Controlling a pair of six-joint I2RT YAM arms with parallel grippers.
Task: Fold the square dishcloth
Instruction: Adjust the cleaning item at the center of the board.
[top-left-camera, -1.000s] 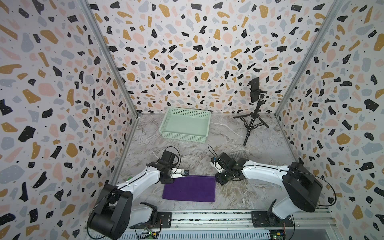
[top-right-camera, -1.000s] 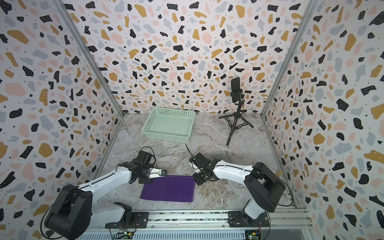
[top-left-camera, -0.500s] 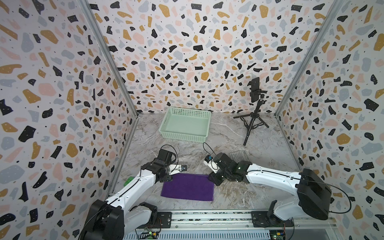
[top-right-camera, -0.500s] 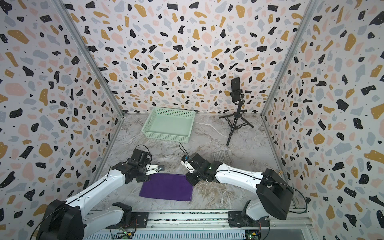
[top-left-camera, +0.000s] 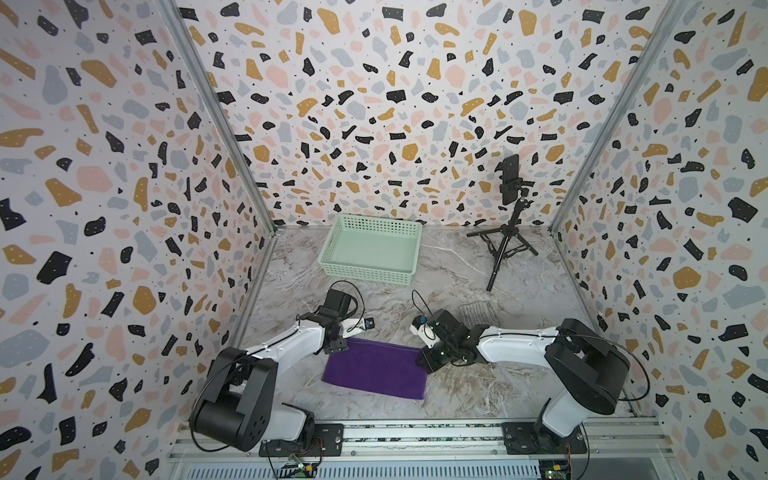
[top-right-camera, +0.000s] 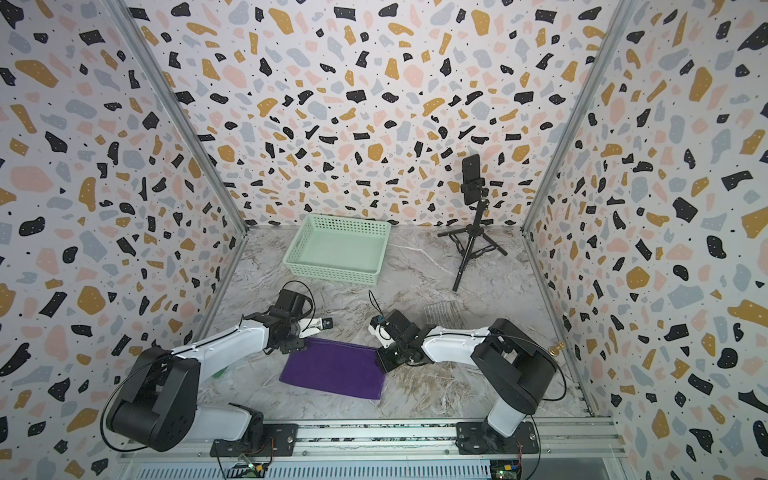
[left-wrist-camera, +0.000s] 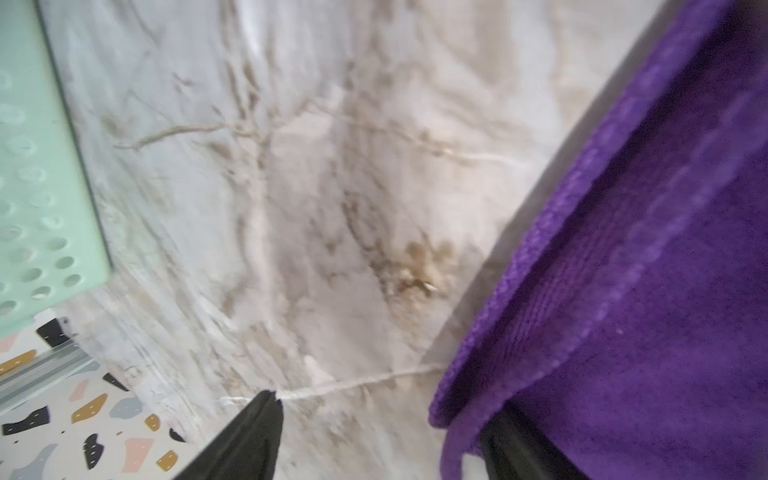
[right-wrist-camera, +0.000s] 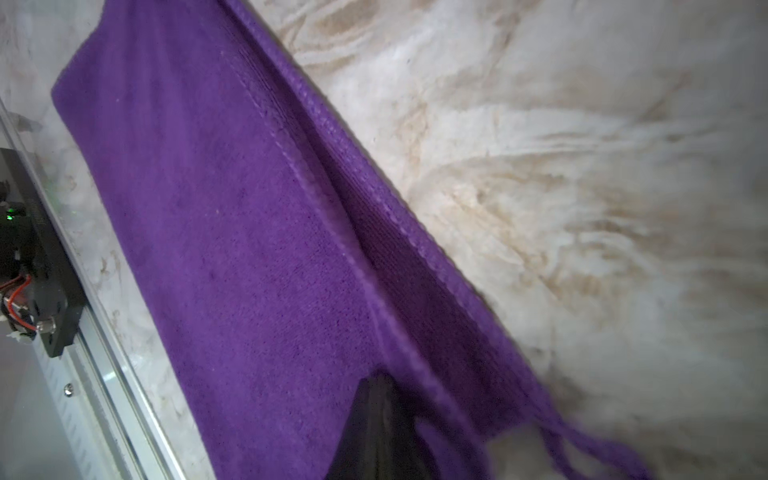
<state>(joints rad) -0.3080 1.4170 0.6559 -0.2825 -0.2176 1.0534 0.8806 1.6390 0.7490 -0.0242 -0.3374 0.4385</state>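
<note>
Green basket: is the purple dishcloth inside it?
No, the basket is empty; the dishcloth lies on the table in front of it.

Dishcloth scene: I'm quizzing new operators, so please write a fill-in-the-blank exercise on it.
The dishcloth is ___ in colour.
The left hand is ___, not shut.
The right hand is ___ on the dishcloth.
The phone sits on a ___.
Missing: purple; open; shut; tripod.

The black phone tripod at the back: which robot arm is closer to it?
Right. The right arm ends at the purple dishcloth's corner on the black tripod's side; the left arm ends at the other far corner, before the mint-green plastic basket.
</note>
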